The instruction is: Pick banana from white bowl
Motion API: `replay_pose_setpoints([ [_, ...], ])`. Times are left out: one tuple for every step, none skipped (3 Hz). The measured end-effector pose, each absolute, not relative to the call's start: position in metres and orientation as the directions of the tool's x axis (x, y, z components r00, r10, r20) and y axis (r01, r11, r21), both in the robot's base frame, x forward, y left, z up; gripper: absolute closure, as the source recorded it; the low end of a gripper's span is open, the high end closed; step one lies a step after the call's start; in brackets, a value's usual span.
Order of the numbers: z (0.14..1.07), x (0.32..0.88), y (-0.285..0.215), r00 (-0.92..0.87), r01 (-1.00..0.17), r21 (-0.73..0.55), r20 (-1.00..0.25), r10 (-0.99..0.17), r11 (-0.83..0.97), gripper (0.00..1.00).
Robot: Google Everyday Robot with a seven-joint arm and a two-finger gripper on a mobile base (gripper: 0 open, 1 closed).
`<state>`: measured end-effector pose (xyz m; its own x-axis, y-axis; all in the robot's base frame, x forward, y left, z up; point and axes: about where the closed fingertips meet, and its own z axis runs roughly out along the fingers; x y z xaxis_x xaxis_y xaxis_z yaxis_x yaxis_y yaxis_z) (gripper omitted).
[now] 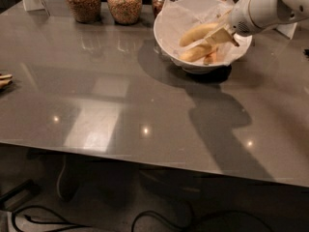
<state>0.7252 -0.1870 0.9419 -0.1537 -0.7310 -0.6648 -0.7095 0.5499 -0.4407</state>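
Leaning in from the right, the robot's hand [223, 33] sits at the right end of the banana [198, 34], which lies in the paper-lined white bowl [166, 30] at the far side of the table [120, 105]. Whether the hand is clamped on the fruit cannot be told. A paler banana [195, 53] lies alongside; jars [124, 3] stand behind.
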Motion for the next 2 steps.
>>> replay_pose_setpoints([
  [0.968,0.717,-0.189,-0.115,-0.691,-0.457,-0.696,-0.709,0.56,1.0],
  [0.988,0.703,-0.196,-0.062,-0.688,-0.445,-0.751,-0.657,0.574,1.0],
])
